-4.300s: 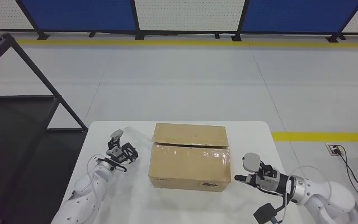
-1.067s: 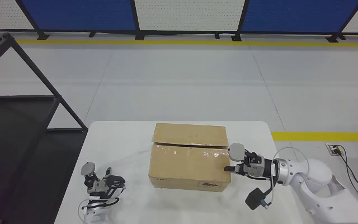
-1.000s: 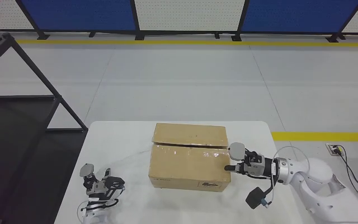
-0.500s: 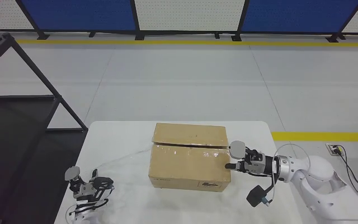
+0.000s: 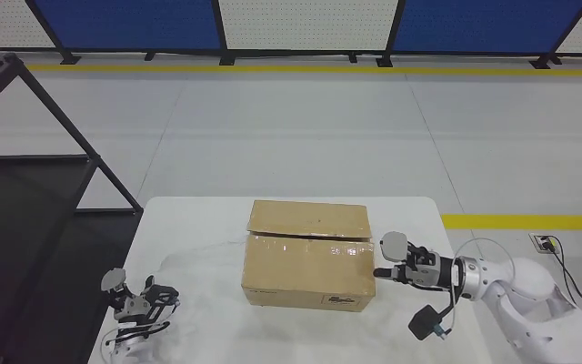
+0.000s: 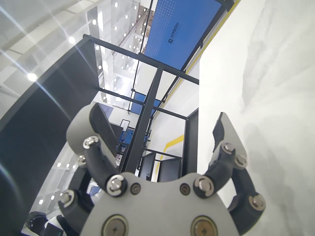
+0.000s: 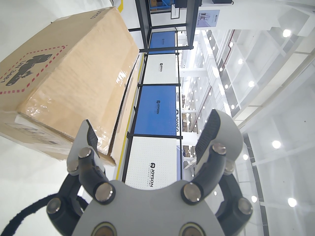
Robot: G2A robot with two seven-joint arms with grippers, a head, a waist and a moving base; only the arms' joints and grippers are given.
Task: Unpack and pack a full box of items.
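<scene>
Top view first: we see the brown box [image 5: 309, 257] shut and taped, sitting in the middle of the white worktop [image 5: 218, 314]. Our right hand [image 5: 386, 257] is just beside the box's right side, near its front corner. Its fingers are spread wide and hold nothing. Our left hand [image 5: 136, 291] is at the worktop's left edge, well apart from the box, also wide and holding nothing.
</scene>
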